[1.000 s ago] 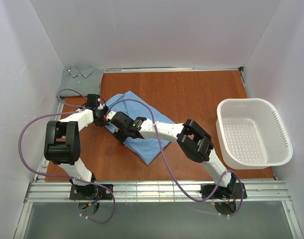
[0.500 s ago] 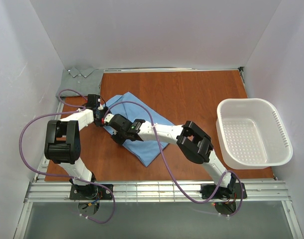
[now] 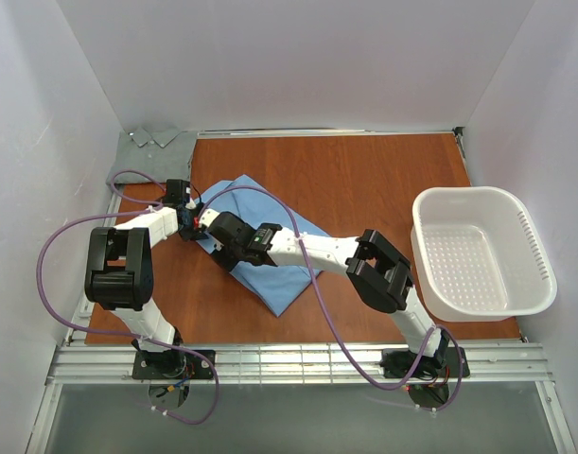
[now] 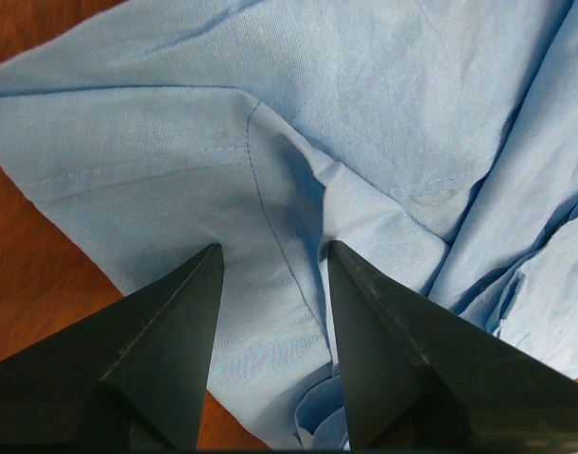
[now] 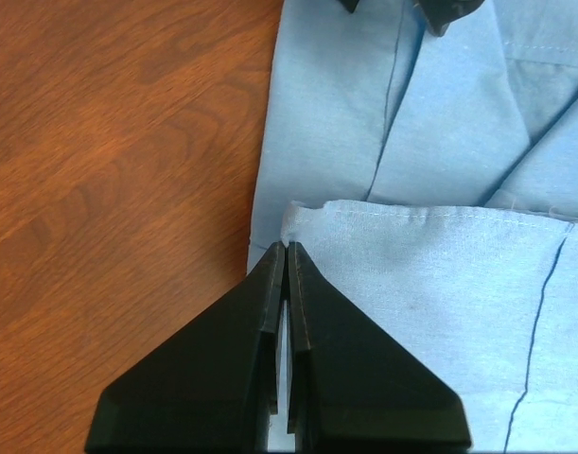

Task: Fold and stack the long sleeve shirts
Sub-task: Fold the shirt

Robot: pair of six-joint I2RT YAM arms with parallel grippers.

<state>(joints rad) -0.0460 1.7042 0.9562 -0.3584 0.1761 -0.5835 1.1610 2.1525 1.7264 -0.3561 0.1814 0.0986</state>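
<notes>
Toward the left side of the wooden table (image 3: 383,189), the light blue shirt (image 3: 277,284) lies partly folded in a lopsided diamond, and both my grippers are down on its left edge, close to one another. My left gripper (image 4: 272,251) has its jaws apart, straddling a soft ridge (image 4: 290,203) of cloth where a stitched seam runs between the two fingers; nothing is pinched there yet. My right gripper (image 5: 286,251) has its jaws pressed together, tips right at the hem corner (image 5: 294,210) of the upper layer, bare wood just to one side; whether a sliver of that hem is caught between them I cannot tell. The grey-green shirt (image 3: 161,156) sits apart in the far left corner, and the white laundry basket (image 3: 468,260) stands well away on the right. I judge this cloth light, thin and limp: it will not hold a crease by stiffness, it will sag from any single pinch, and its layers will likely slide over each other and over the smooth wood. The stitched hems and seams look like the best places to bite, since doubled fabric gives my fingers more to hold. Taking the edge at two spread points should carry it over flat, not bunched.
</notes>
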